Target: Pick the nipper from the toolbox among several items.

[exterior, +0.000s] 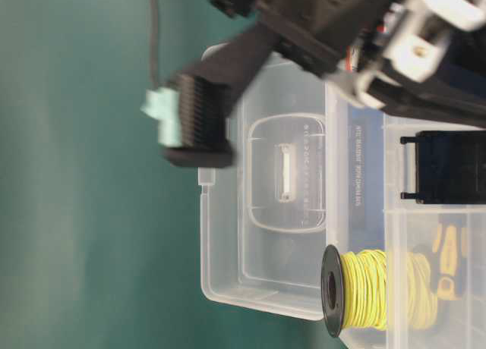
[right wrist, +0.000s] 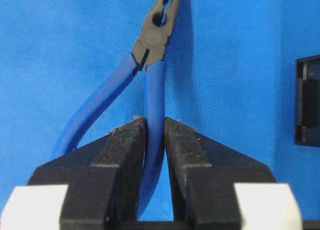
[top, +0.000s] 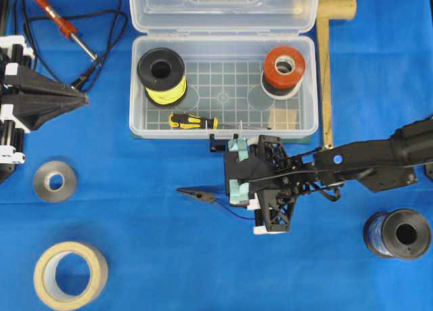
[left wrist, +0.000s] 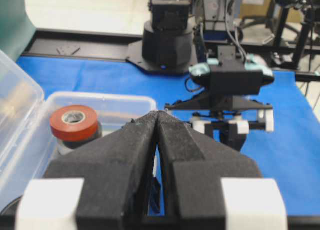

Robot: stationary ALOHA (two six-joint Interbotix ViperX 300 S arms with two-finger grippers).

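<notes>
The right gripper (right wrist: 154, 140) pinches one blue handle of the nipper (right wrist: 152, 50) between its two black fingers. The other blue handle curves out to the side, free. The nipper's dark metal tip (top: 193, 193) points away from the gripper, over the blue cloth (top: 155, 257). The nipper is outside the toolbox (top: 223, 130), just in front of it.

Inside the open toolbox lie a yellow-and-black screwdriver (top: 191, 121), a spool of yellow wire (top: 162, 76) and a red tape roll (top: 284, 66).

The left gripper (left wrist: 158, 121) has its fingers pressed together, holding nothing. It sits at the left side of the cloth, well apart from the nipper. Near it lies a red-handled soldering iron (top: 61, 24).
</notes>
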